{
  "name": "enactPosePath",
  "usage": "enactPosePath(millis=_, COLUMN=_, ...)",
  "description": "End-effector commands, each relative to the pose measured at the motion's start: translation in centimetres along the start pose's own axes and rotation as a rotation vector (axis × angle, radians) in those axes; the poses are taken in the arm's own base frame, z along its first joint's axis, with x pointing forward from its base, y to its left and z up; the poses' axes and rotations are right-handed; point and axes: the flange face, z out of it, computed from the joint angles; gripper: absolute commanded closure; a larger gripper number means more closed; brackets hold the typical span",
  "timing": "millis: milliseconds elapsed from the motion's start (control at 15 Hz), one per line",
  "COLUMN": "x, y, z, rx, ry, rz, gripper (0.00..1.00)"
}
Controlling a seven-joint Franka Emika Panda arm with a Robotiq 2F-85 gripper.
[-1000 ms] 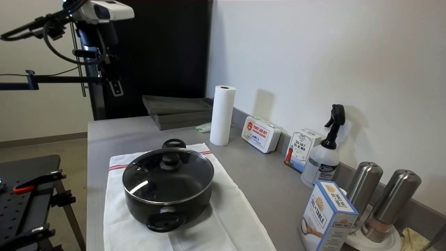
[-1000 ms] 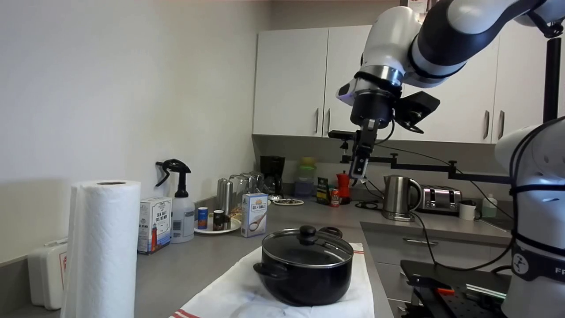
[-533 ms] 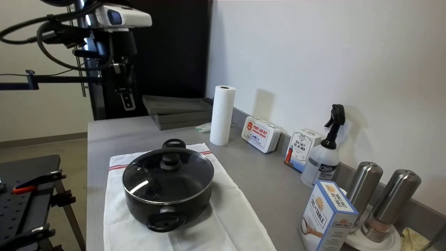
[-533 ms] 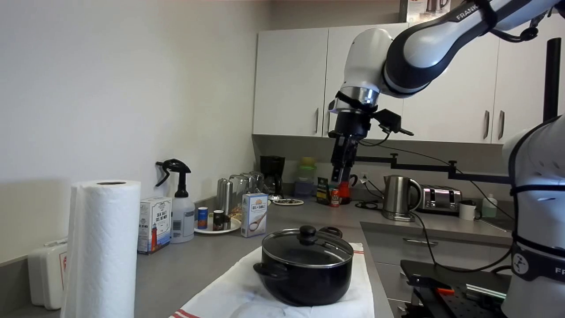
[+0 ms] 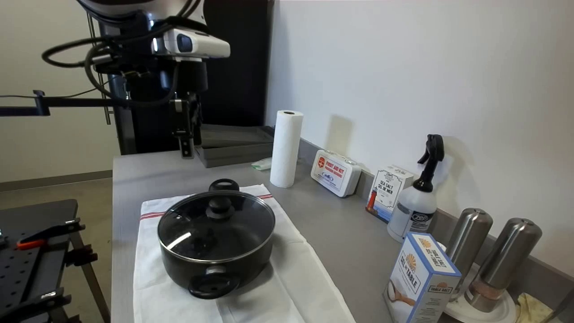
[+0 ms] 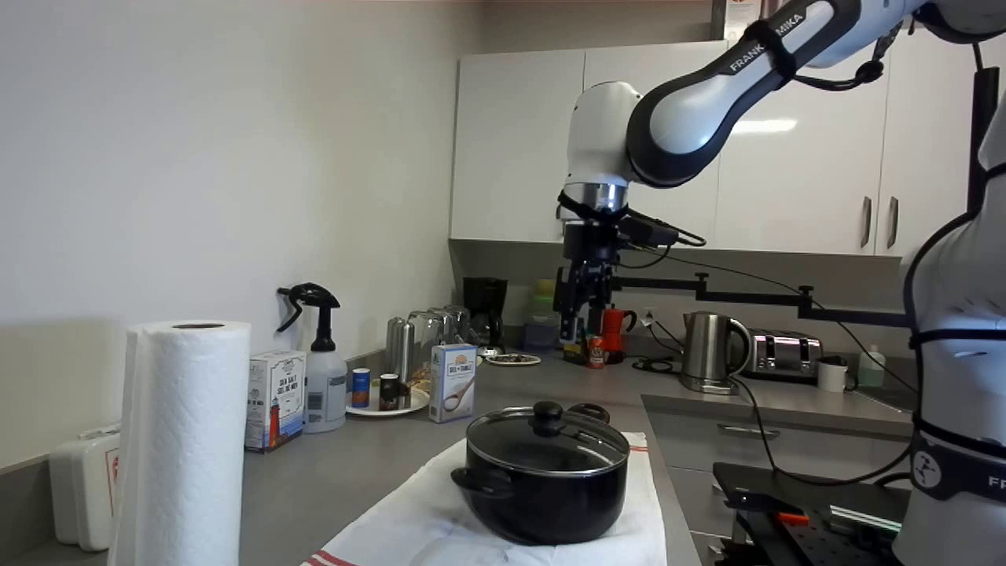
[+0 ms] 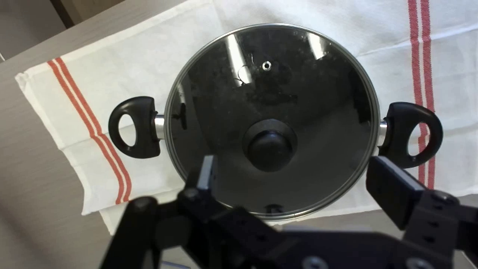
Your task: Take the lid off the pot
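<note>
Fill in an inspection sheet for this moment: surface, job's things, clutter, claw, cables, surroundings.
Surface: grey counter with a white, red-striped cloth on it.
Job's things: lid on the pot; pot on the cloth.
Clutter: paper towel roll, first aid kit, sea salt box, spray bottle, table salt box.
Claw: open, in the air, off the lid; anything held: nothing seen.
Cables: black cable looping beside the arm; over the pot: nothing seen.
Surroundings: wall, white cupboards, kettle, toaster.

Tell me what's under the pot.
A red-striped white cloth, spread on the grey counter. The part directly beneath the pot is covered and can't be seen.
</note>
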Motion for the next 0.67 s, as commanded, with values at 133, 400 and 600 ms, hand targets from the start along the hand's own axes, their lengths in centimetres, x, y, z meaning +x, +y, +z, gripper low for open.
enactPosePath(millis=133, x=3.0, y=-0.7, z=2.7, rx=-0.001, ry=-0.067, rz=0.015, gripper=0.00)
enactPosePath(millis=400, x=3.9, y=-0.6, z=4.5, rx=0.027, ry=-0.083, rz=0.018, gripper=0.00)
enactPosePath(millis=600, x=4.6, y=-0.4, z=5.8, rx=0.044, ry=-0.084, rz=0.024, gripper=0.00)
